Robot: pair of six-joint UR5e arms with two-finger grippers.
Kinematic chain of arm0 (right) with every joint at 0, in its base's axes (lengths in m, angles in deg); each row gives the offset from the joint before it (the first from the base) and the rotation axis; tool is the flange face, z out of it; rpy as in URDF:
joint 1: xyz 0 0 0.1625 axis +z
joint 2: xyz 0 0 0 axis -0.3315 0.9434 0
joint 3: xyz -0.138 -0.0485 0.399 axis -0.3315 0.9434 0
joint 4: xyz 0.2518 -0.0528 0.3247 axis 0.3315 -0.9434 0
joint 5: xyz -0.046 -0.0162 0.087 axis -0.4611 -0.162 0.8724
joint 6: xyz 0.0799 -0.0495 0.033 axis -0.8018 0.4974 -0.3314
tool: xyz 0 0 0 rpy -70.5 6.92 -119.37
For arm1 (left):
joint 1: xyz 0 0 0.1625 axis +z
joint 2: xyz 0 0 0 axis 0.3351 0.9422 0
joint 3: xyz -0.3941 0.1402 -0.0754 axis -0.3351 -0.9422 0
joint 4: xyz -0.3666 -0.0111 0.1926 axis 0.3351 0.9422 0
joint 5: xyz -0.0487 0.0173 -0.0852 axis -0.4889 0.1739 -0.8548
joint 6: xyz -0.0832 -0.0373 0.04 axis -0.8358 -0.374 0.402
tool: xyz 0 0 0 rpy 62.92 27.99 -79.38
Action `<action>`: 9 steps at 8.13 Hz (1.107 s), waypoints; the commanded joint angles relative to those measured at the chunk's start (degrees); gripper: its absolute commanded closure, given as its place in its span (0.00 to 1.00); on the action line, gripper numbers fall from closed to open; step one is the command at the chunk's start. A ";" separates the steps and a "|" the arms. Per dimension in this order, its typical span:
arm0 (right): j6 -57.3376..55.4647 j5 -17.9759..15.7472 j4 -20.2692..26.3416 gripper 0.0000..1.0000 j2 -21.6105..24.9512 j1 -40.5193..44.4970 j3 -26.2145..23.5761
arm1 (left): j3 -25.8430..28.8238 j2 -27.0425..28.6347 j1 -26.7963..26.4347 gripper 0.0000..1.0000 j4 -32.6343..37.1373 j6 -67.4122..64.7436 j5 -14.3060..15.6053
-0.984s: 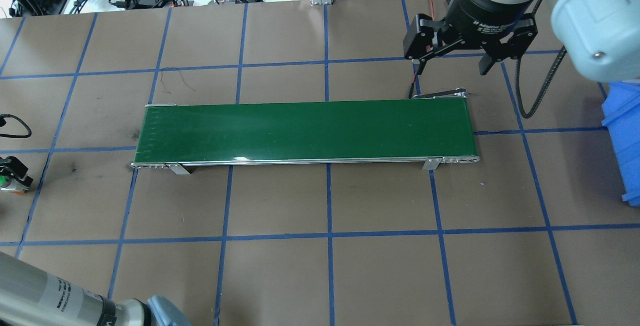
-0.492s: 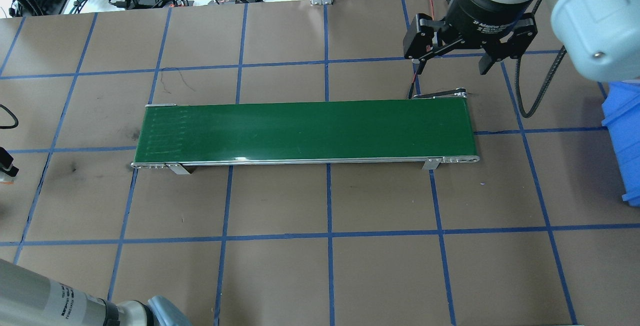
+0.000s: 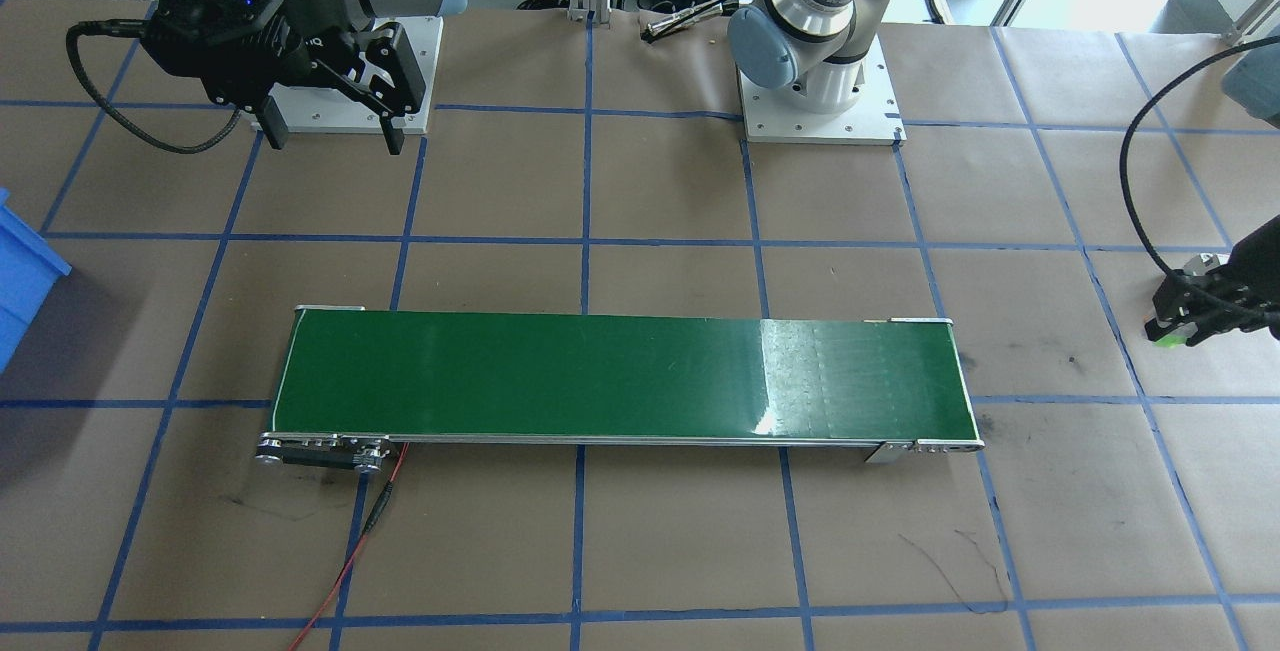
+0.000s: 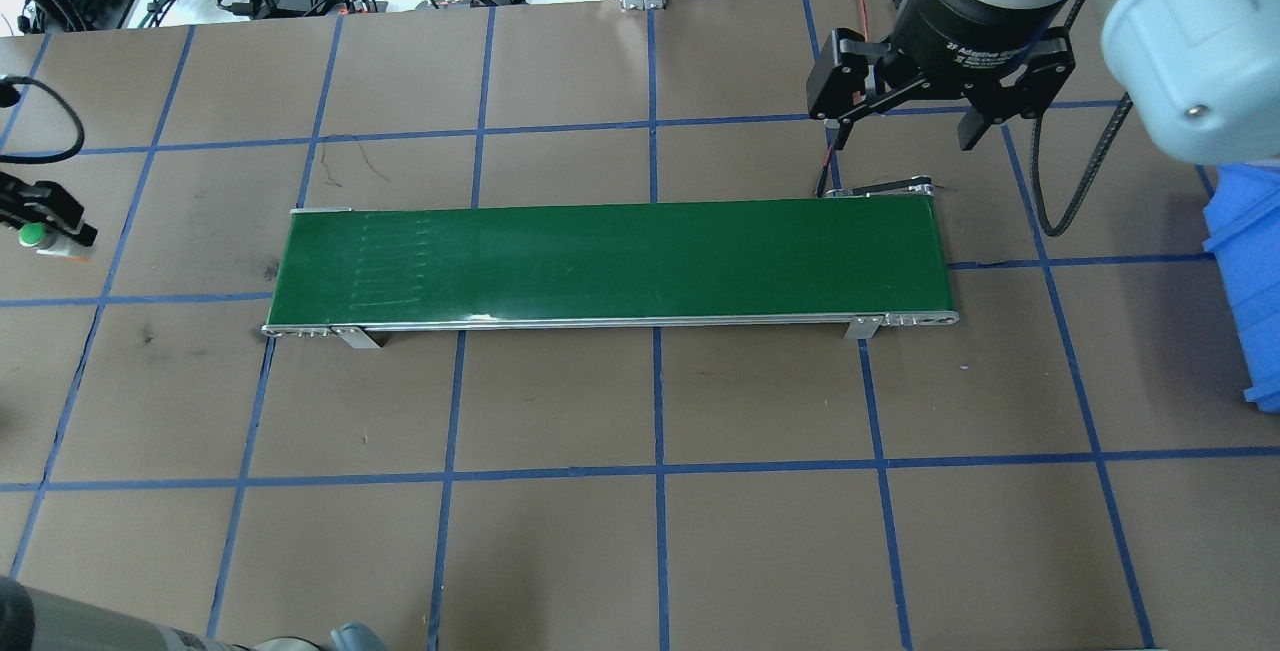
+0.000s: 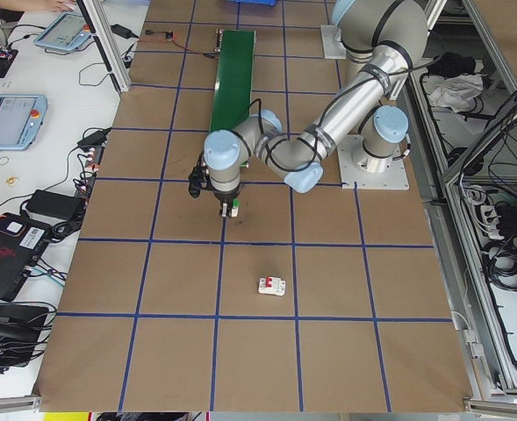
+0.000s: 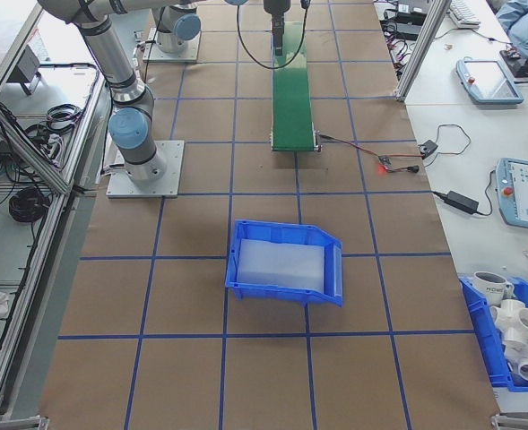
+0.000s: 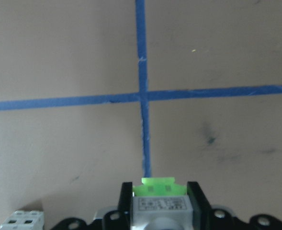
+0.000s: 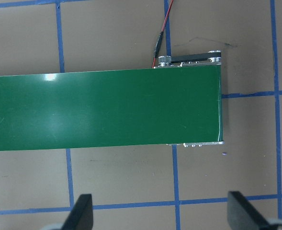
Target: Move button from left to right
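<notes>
Exterior left view puts the circuit breaker (image 5: 271, 286) nearest you, lying alone on the brown paper of the table (image 5: 328, 351), toward the table's left end. Just beyond it you see the left gripper (image 5: 226, 207) pointing straight down with the button (image 5: 226, 209) between its fingers, held above the table, well apart from the breaker. In the left wrist-mounted view you can confirm the grip: the two black fingers (image 7: 126, 196) are pressed against the sides of the button (image 7: 158, 199), its light green bottom facing the paper, and a corner of the breaker (image 7: 23, 219) shows at the lower left. In the overhead exterior view the held button (image 4: 34, 235) sits near the table's left edge, short of the green conveyor belt (image 4: 610, 261), which lies lengthwise across the middle of the table. Past the belt's far end you find the right gripper (image 4: 905, 136), its fingers spread wide and nothing between them, hovering near the belt's right end by the red wire (image 3: 350, 561). A blue bin (image 6: 286, 264) stands on the table's right end.
</notes>
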State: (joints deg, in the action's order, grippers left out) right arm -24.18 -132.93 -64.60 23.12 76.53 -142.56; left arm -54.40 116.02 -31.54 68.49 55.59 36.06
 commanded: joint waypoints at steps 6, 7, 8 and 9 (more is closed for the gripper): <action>0.00 0.07 -0.54 0.00 -0.09 -0.09 -0.20 | -1.67 4.76 -25.17 1.00 -0.46 -22.64 -0.52; 0.00 0.07 -0.63 0.00 -0.09 0.00 -0.20 | -2.46 4.68 -25.26 1.00 -0.38 -22.12 0.35; 0.00 0.07 -0.54 0.00 -0.09 -0.09 -0.20 | -2.73 4.77 -25.17 1.00 -0.37 -22.12 1.93; 0.00 -0.02 -0.54 0.00 -0.09 0.00 -0.20 | -2.90 4.68 -25.26 1.00 -0.29 -22.03 2.12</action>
State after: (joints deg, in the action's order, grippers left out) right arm -24.18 -132.86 -65.14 23.03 76.48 -142.75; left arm -56.77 120.65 -56.62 68.10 33.40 36.97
